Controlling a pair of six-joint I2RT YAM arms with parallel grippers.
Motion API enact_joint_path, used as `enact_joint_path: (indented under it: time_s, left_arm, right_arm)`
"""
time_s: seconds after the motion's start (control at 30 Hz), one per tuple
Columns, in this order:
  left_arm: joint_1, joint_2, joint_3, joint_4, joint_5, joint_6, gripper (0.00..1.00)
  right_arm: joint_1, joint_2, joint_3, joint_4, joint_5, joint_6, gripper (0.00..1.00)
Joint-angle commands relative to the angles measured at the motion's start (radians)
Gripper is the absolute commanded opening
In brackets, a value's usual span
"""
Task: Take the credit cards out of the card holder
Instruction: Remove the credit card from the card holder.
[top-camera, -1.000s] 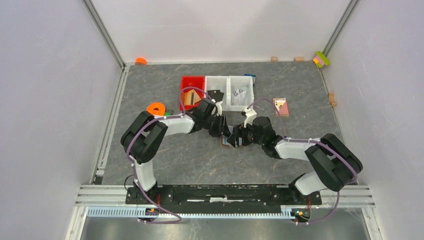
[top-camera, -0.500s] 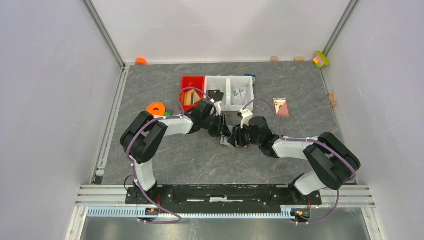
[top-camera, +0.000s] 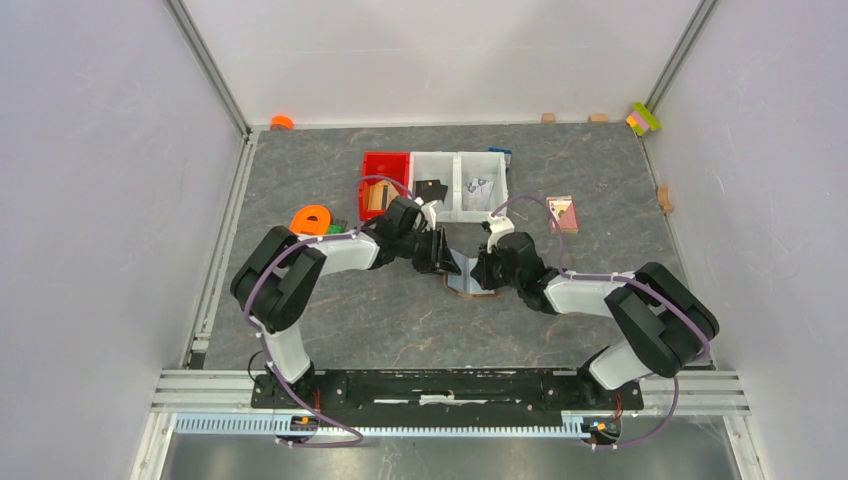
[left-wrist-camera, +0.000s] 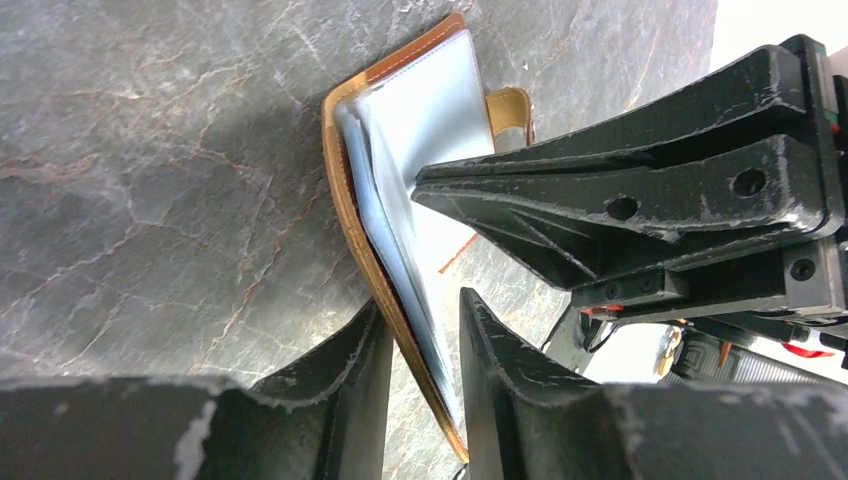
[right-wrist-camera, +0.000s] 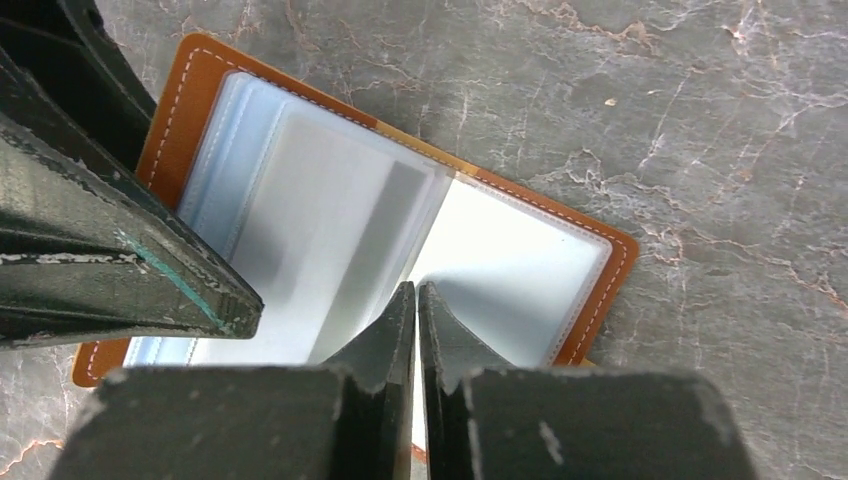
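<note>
The card holder (top-camera: 470, 282) is a brown leather wallet lying open at the table's middle, between the two arms. One cover (left-wrist-camera: 345, 190) stands raised on edge between the fingers of my left gripper (top-camera: 447, 262), which is closing on it (left-wrist-camera: 420, 298). Pale clear sleeves (right-wrist-camera: 320, 200) fan out inside over the flat cover (right-wrist-camera: 190, 80). My right gripper (right-wrist-camera: 416, 287) is shut, its tips at the free edge of one sleeve; whether it pinches that sleeve I cannot tell. The same gripper (top-camera: 482, 268) shows over the wallet from above. The credit cards are hidden; only a grey band (right-wrist-camera: 372, 235) shows through a sleeve.
Behind the arms stands a red bin (top-camera: 385, 160) beside two white bins (top-camera: 460, 208), with a black square piece (top-camera: 431, 189) in one. A pink-red picture card (top-camera: 563, 213) lies to the right, an orange ring (top-camera: 312, 217) to the left. Small blocks sit along the back edge.
My right gripper has gone from wide open to shut and pushed in among the wallet's sleeves. The left gripper has barely moved.
</note>
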Motion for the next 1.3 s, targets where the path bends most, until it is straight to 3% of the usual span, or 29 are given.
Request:
enact_joint_path:
  time_s: [0.0,0.23,0.47,1.27]
  left_arm:
    - [0.011,-0.062,-0.015,0.034,0.032,-0.028,0.35]
    - [0.015,-0.076,-0.021,0.035,0.032,-0.027,0.29]
    - [0.015,-0.090,-0.029,0.057,0.052,-0.031,0.14]
    - [-0.011,-0.093,-0.063,0.247,0.212,-0.126,0.17]
  right_arm:
    - [-0.009,-0.008,0.019,-0.001,0.037,0.008,0.06]
    - [-0.015,0.013,0.023,-0.004,0.023,0.013,0.03]
    - [-0.017,0.026,0.031,-0.003,-0.001,0.012,0.03]
    - [-0.018,0.083,0.049,0.020,-0.089,0.018,0.01]
